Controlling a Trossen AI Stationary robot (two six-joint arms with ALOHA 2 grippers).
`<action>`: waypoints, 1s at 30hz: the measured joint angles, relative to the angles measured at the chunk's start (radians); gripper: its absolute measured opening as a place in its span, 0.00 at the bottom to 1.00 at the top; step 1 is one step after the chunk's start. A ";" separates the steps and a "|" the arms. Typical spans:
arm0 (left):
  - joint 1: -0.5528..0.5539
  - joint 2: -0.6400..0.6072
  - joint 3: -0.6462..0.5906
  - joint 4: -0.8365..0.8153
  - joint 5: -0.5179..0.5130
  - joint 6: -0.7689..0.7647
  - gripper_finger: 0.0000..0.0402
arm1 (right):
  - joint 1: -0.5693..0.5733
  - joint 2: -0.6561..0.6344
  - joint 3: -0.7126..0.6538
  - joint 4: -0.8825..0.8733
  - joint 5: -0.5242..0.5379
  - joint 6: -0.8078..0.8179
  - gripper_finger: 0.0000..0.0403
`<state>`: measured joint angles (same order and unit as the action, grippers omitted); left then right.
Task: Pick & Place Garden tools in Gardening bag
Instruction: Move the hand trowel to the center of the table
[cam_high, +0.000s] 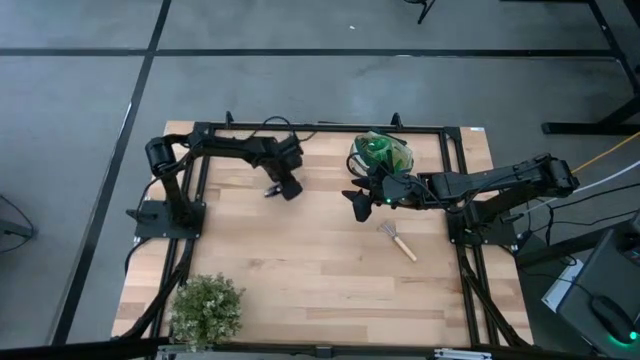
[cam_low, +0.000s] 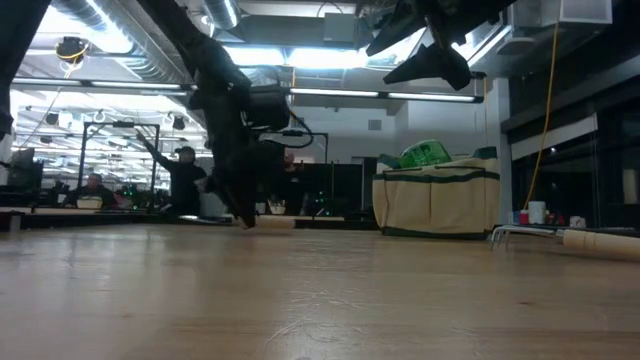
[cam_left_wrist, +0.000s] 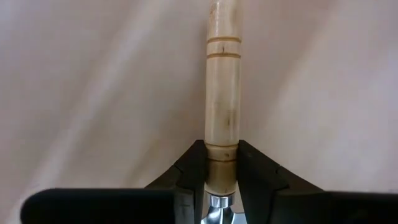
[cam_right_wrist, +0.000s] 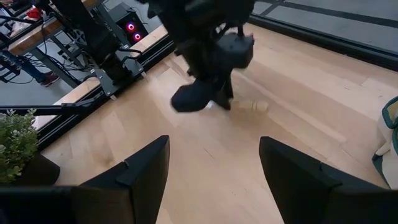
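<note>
The left tool (cam_left_wrist: 221, 186) is clamped on the trowel (cam_left_wrist: 223, 106) handle, low over the worktop (cam_high: 300, 260); the right tool (cam_right_wrist: 214, 168) hangs apart near the bag (cam_high: 381, 154)

Pale, smooth turned wood with shallow ringed grooves, that's the trowel handle (cam_left_wrist: 222, 106), running into a shiny metal collar between matt black plastic fingers (cam_left_wrist: 186, 177). The table (cam_high: 300, 260) shows light wood planks with a soft satin sheen. The gardening bag (cam_low: 436, 200) looks like soft cream cloth trimmed in dark green.
</note>
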<state>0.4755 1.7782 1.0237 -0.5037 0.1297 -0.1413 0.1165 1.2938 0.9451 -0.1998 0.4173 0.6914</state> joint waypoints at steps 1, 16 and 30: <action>-0.021 0.000 0.000 0.001 0.005 0.023 0.16 | 0.000 0.000 0.000 0.003 0.000 0.000 0.63; -0.344 -0.003 0.002 0.359 -0.011 0.420 0.16 | 0.000 0.000 0.000 0.220 -0.011 0.000 0.63; -0.439 0.007 0.004 0.660 -0.010 0.518 0.16 | 0.004 0.000 0.000 0.617 -0.098 0.064 0.63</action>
<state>0.0365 1.7853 1.0279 0.1562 0.1201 0.3762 0.1204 1.2938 0.9451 0.4176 0.3195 0.7554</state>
